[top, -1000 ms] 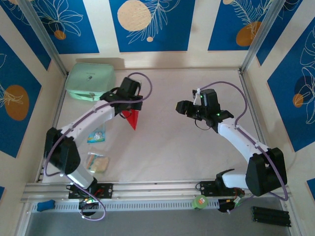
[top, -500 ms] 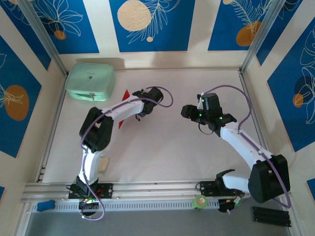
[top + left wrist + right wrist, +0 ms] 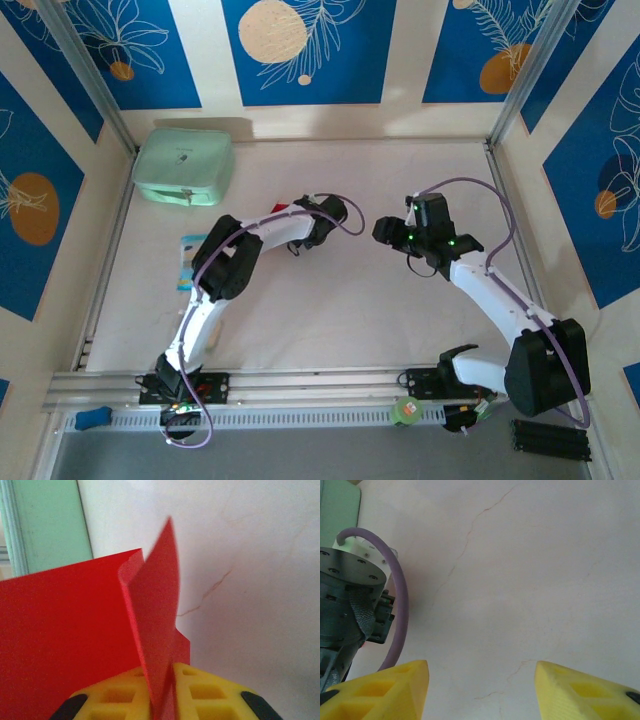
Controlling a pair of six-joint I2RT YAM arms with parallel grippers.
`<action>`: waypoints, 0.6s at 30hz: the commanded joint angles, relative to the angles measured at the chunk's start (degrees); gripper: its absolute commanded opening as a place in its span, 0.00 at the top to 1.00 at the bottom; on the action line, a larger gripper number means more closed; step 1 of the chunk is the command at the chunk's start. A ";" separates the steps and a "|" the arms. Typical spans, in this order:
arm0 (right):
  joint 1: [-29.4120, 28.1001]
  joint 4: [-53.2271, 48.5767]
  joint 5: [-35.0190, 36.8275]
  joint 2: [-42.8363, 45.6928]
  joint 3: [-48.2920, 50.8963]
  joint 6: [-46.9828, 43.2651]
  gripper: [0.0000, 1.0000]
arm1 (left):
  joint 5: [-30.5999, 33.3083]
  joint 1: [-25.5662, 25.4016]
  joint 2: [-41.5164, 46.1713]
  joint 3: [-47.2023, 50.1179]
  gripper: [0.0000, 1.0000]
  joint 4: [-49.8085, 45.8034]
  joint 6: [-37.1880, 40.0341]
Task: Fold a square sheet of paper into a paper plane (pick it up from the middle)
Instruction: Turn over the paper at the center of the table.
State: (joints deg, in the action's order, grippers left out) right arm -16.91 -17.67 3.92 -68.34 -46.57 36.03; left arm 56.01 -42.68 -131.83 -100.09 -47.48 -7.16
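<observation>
The square sheet of paper is folded into the red paper plane [image 3: 155, 615], with one flap standing up and a wider red panel spreading left. My left gripper [image 3: 170, 672] is shut on its lower edge, yellow fingers [image 3: 120, 692] pressed on both sides. From above, the left gripper [image 3: 298, 215] reaches toward the table's middle, and a bit of the red paper plane [image 3: 282, 209] shows at its tip. My right gripper [image 3: 383, 232] faces it from the right, a short way off. In the right wrist view the right gripper [image 3: 480, 695] is open over bare table, holding nothing.
A mint-green case [image 3: 184, 165] lies at the back left, and the mint-green case [image 3: 45, 525] also shows beyond the paper. A small blue packet [image 3: 190, 250] lies left of the left arm. The left arm's wrist and purple cable [image 3: 395, 595] stand close to my right gripper.
The left arm has come down toward the table, carrying the red plane, which stays left of centre. The right gripper has drifted slightly and stays open.
</observation>
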 commanded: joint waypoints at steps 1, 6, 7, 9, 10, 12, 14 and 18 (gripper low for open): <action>0.56 -0.91 0.31 1.10 0.34 0.79 0.42 | 0.62 -0.61 -2.19 -2.51 0.82 -3.10 -3.44; 1.15 -0.75 0.23 1.44 1.16 1.82 0.42 | -1.16 -1.08 -2.63 -2.83 0.78 -3.54 -5.00; 1.35 -0.61 0.02 1.37 1.36 2.18 0.42 | -2.01 -1.12 -2.49 -2.90 0.77 -3.57 -5.35; 1.58 -0.52 -0.23 1.33 1.33 2.40 0.43 | -3.55 -1.25 -2.25 -2.91 0.75 -3.76 -6.34; 1.70 -0.53 -0.21 1.33 1.32 2.47 0.43 | -4.47 -1.31 -2.07 -2.91 0.74 -3.84 -6.89; 1.84 -0.43 -0.22 1.35 1.32 2.70 0.43 | -6.32 -1.37 -1.72 -2.91 0.73 -3.93 -7.97; 1.96 -0.26 -0.43 1.28 1.37 2.65 0.43 | -8.21 -1.47 -1.53 -2.87 0.72 -3.89 -8.93; 2.28 -0.32 -0.67 1.17 1.30 2.77 0.43 | -12.61 -1.98 -0.28 -3.48 0.69 -5.03 -11.21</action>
State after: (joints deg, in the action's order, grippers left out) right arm -15.11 -17.65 3.88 -68.29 -45.84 37.98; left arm 47.75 -43.64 -133.36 -101.80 -50.13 -15.20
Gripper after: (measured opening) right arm 0.575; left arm 0.305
